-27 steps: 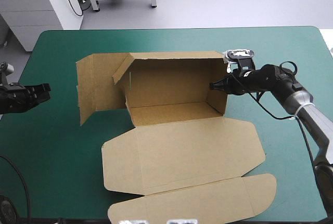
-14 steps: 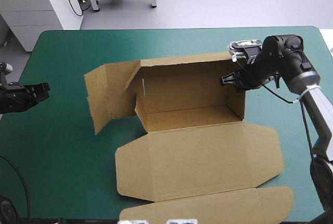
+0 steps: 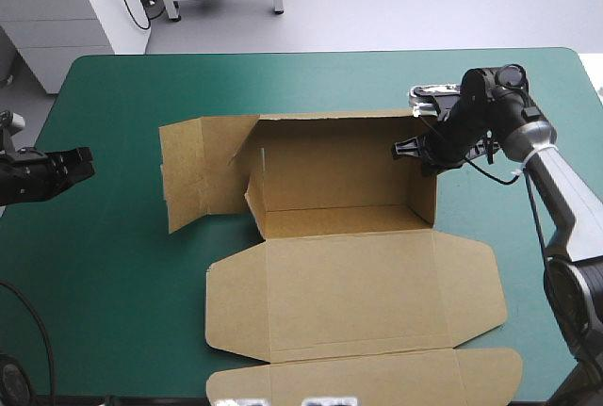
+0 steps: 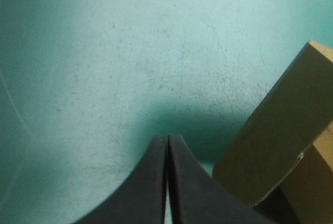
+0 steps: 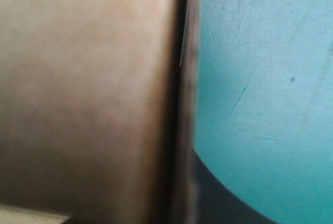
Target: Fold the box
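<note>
The brown box [image 3: 330,166] stands in the middle of the teal-green table as an open tray, back and right walls raised. Its lid [image 3: 349,293] lies flat toward the front edge, and a side flap [image 3: 198,175] stands out to the left. My right gripper [image 3: 407,149] is shut on the top of the right wall [image 3: 426,194], one finger inside. In the right wrist view the board [image 5: 88,94] fills the space ahead, with one black finger [image 5: 218,198] beside its edge. My left gripper [image 3: 83,159] hovers shut near the table's left edge; its wrist view shows the closed tips [image 4: 167,140] and the flap [image 4: 281,146] ahead.
The lid's tuck flap [image 3: 377,378] reaches almost to the table's front edge. Bare teal-green cover [image 3: 113,255] lies between my left gripper and the box. The right arm reaches in over the table's right side [image 3: 565,199].
The box has slid to the right across the table, pulled by the right wall. My right wrist swung right and turned with it. The left gripper stayed still.
</note>
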